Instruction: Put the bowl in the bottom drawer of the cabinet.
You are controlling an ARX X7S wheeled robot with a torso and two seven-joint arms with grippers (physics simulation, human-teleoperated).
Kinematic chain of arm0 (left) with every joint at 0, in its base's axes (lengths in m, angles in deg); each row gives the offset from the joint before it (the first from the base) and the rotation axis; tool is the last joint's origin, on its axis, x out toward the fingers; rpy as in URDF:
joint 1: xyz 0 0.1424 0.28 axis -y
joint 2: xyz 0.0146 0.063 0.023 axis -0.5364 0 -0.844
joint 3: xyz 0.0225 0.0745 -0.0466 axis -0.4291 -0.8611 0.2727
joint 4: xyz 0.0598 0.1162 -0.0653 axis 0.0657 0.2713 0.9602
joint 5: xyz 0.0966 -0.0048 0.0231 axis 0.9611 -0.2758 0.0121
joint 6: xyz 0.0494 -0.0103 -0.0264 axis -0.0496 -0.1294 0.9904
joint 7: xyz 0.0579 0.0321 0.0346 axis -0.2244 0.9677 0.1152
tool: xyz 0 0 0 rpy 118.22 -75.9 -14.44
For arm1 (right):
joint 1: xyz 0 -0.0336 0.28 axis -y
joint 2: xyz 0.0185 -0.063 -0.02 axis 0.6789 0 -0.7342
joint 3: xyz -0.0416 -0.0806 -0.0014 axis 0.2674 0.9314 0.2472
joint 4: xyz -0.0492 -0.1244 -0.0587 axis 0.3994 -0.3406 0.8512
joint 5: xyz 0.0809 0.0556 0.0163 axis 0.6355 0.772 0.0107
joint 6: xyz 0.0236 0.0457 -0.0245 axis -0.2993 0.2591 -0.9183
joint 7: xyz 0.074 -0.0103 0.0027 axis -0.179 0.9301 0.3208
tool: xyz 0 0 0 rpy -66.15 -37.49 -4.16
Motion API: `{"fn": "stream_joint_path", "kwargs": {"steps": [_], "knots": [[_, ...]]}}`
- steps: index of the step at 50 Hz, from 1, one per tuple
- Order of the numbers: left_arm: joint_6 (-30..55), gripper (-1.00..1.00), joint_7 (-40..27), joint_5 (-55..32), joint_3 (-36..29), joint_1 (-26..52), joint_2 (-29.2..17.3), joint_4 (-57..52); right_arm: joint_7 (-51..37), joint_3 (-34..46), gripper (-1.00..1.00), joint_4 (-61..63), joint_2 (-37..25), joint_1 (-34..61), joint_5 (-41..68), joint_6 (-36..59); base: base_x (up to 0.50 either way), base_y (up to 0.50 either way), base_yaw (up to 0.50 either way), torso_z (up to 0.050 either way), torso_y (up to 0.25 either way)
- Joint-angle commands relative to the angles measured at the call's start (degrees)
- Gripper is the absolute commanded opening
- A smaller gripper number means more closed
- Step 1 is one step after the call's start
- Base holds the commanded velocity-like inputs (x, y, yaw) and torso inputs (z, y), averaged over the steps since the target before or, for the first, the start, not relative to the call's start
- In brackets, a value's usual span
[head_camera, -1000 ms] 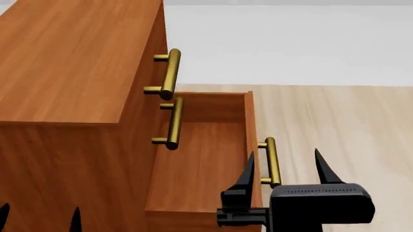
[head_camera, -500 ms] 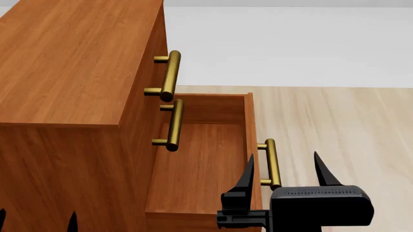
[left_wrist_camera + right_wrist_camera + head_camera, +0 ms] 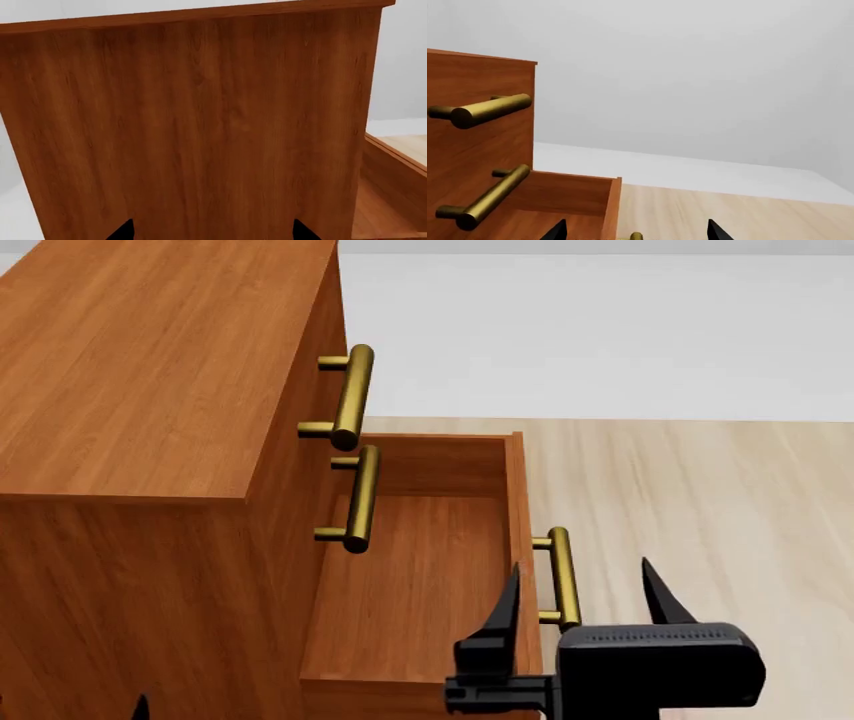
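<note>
The bowl is out of view in every frame. The cabinet (image 3: 147, 370) fills the left of the head view. Its bottom drawer (image 3: 414, 580) is pulled out and its inside is bare. My right gripper (image 3: 583, 570) is open, one finger on each side of the drawer's brass handle (image 3: 561, 575), without touching it. In the right wrist view the handle's end (image 3: 636, 236) shows between the spread fingertips (image 3: 557, 231). My left gripper (image 3: 213, 234) is open and empty, facing the cabinet's side wall (image 3: 200, 125). Only one fingertip (image 3: 139, 708) shows in the head view.
The two upper drawers are closed, with brass handles (image 3: 350, 395) (image 3: 358, 495) standing out over the open drawer. Light wooden floor (image 3: 707, 500) spreads to the right of the drawer, with a pale wall (image 3: 601, 330) behind it.
My right gripper has drawn back slightly along the drawer's handle, still open. My left gripper has sunk lower at the head view's bottom edge, where only one fingertip remains.
</note>
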Motion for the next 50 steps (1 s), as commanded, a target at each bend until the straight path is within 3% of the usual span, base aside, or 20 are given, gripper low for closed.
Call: {"fn": "stream_joint_path", "kwargs": {"steps": [1,29,50], "knots": [[-1.0,1.00,-0.8,1.0,-0.2,0.6,0.0,1.0,0.2,-0.1,1.00,1.4,-0.4,-0.5,1.0,0.0,0.00,0.00,0.00,0.000,0.000],[0.4,1.00,-1.9,0.0,0.2,1.6,-0.2,0.8,1.1,-5.0,1.00,8.1,-6.7,-0.6,5.7,10.7,0.00,0.00,0.00,0.000,0.000],[0.2,1.00,-2.3,-0.4,0.3,2.3,-0.5,2.1,1.0,-16.9,1.00,10.6,-11.4,1.3,16.0,28.9,0.00,0.00,0.00,0.000,0.000]]}}
